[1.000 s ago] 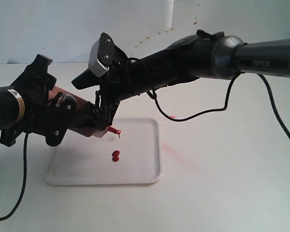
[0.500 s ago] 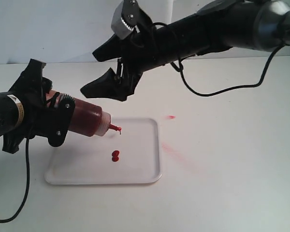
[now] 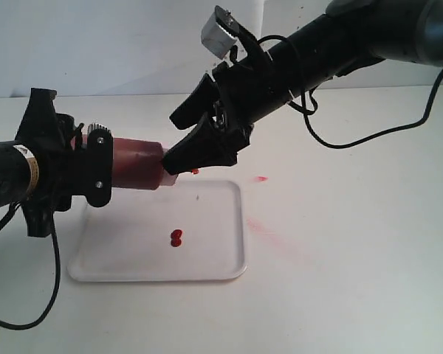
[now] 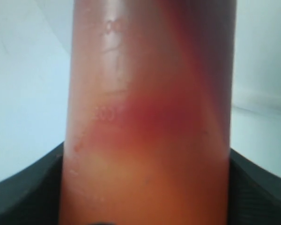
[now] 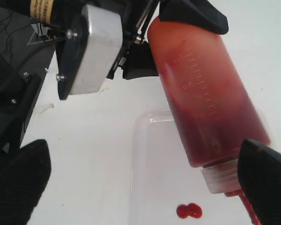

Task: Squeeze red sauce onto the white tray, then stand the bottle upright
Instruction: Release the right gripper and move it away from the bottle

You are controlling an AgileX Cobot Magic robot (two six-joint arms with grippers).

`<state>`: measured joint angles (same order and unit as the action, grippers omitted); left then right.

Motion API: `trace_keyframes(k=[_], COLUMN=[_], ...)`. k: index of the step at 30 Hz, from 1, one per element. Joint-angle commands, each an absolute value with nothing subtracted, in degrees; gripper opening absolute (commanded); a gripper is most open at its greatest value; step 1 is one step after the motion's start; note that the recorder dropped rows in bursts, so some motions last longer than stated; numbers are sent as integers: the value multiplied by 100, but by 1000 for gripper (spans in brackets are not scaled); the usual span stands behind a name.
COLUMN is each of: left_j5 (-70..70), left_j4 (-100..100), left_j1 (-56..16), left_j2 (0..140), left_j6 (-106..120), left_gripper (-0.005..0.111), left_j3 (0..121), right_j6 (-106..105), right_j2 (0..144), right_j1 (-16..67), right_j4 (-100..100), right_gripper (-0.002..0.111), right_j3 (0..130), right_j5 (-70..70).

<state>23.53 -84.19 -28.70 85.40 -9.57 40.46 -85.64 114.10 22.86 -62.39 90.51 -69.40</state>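
Left claw [image 3: 102,169]: clamped on the bottle [image 3: 136,164] low on its body, one finger on each side. The left wrist view shows only the red-tinted wall and the dark finger edges.

Right claw [image 3: 173,145]: spread wide, gripping nothing. Its lower finger hides the cap in the exterior view, so I cannot tell whether they touch.

Bottle: roughly level, in the air above the far left part of the white tray [image 3: 214,254], nozzle towards the right arm.

Red sauce [image 3: 176,237]: a twin blob near mid-tray. A pink smear lies on the counter [image 3: 354,258] beside the tray.

Judgement: the squeeze looks done and standing the bottle up is next.
- Roll the left wrist so the nozzle rises first; any drip then runs back or falls on the tray.
- Keep the right claw clear of the cap.
- Lower until the base sits flat, then loosen.
- The soft wall will give, so don't tighten the grip while turning.

Pose: left forearm low and level, coming in from the side. Right arm reaches across from high, wrist pitched down.
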Motion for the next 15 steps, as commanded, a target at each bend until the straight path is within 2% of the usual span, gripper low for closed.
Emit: trace_keyframes(k=[1, 15], left_j5=[2157, 2014], left_j4=[-8438, -8471], left_j1=[-2889, -2863], left_j2=[8204, 7499], left_j6=[-1790, -2465], left_gripper=[0, 0], left_j3=[4054, 3621], right_j6=[-8509, -8497], right_j2=[11344, 11355], right_j1=[2197, 1316], right_j4=[-6100, -5898], right_gripper=[105, 105], right_j3=[9070, 9057], right_j5=[-6996, -6996])
